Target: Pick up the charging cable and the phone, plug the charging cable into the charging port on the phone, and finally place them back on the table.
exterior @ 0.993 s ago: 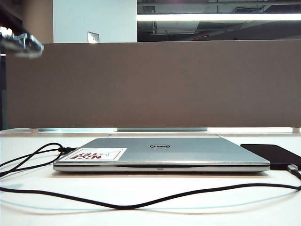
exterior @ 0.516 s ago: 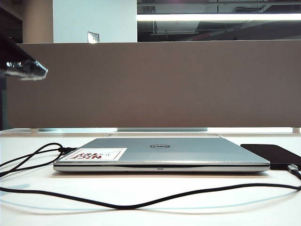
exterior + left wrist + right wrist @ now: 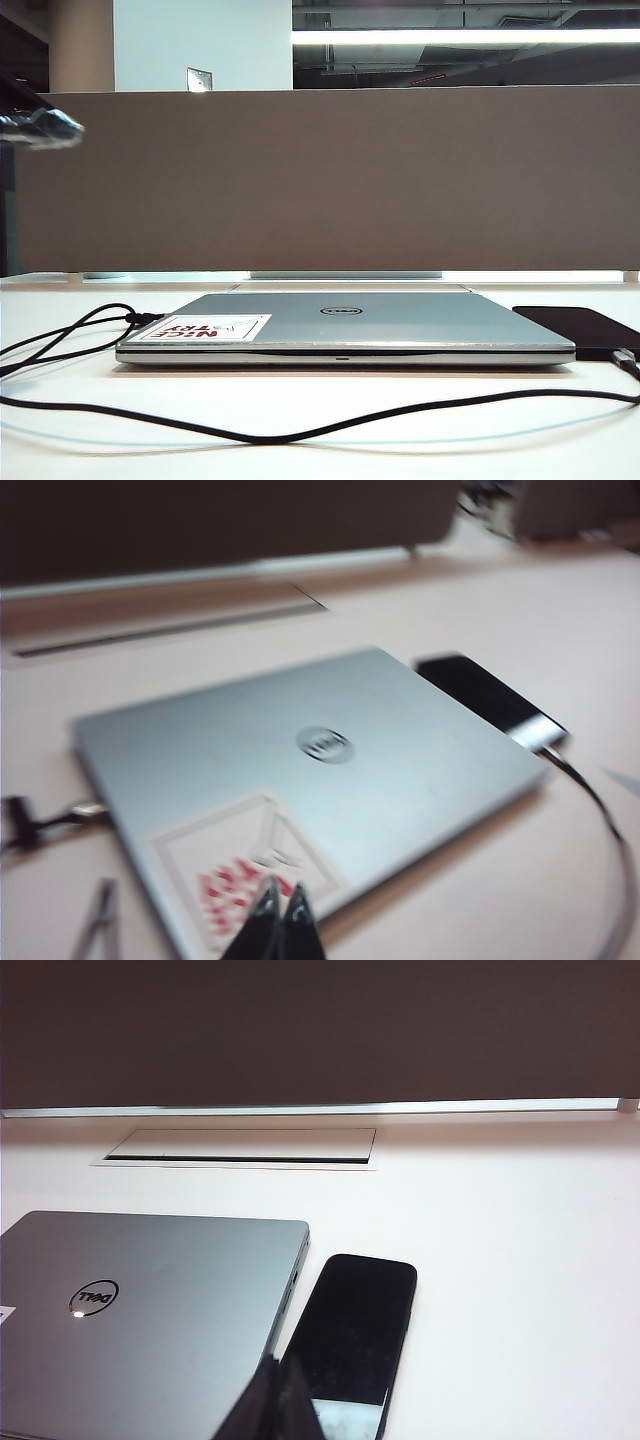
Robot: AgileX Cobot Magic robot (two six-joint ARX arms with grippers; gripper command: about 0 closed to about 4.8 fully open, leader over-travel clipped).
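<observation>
Phone: thin, flat, black and shiny, lying flat on white table just beside right edge of closed silver laptop, much smaller than laptop. Same phone at far right in exterior view, same phone past laptop's far corner in left wrist view. Charging cable: long, thin, black, snaking over table in front of laptop, dipping low in middle, then rising to small silvery plug at phone's near end. Plug touching phone's edge or already in port: too small to tell. More black cord looping at laptop's left side. Red and white sticker on laptop lid near left front corner, round logo in middle of lid. Left gripper high above laptop's sticker corner, two dark fingertips pressed tight together, nothing between them; blurry silvery bit of it at far left of exterior view, up in front of brown-grey divider panel. Right gripper above gap between laptop and phone, fingertips squeezed together too, nothing held, no part of it in exterior view. Long narrow slot cover in table near divider.
</observation>
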